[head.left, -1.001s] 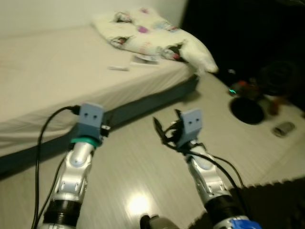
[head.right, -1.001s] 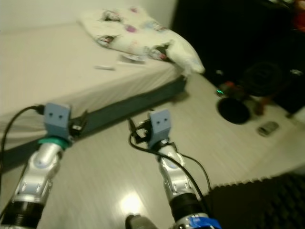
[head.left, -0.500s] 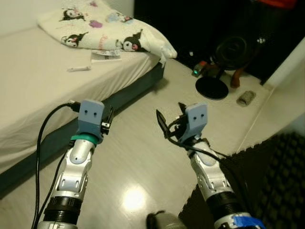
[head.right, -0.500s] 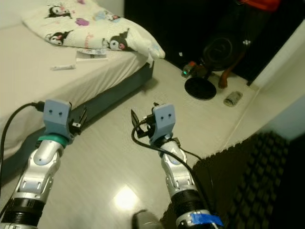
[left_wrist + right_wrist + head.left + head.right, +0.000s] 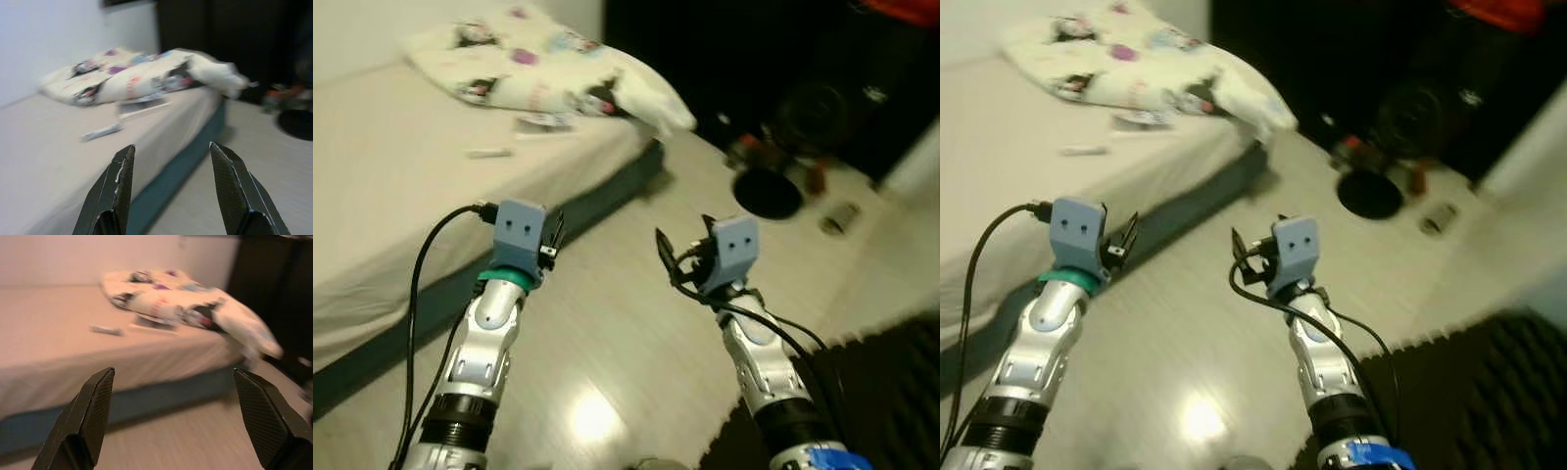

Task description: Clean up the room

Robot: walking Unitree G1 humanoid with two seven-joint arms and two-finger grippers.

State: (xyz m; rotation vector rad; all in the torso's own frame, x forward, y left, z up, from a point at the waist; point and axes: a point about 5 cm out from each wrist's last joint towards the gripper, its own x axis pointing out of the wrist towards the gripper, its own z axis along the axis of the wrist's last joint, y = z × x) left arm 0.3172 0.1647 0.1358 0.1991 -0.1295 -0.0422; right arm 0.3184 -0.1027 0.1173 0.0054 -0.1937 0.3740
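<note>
both tools, left tool [image 5: 168,191] and right tool [image 5: 181,418], gape empty; the small white tube [image 5: 489,153], maybe, lies mid-bed [image 5: 382,196], ahead-left, nearer the left.

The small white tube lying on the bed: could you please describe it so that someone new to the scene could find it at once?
Start at the bed on the robot's left, with the cartoon-print pillow at its far end. On the bare sheet short of that pillow lies the small white tube, on its own. Unlike the flat papers tucked against the pillow, it is a slim stick lying apart.
</note>
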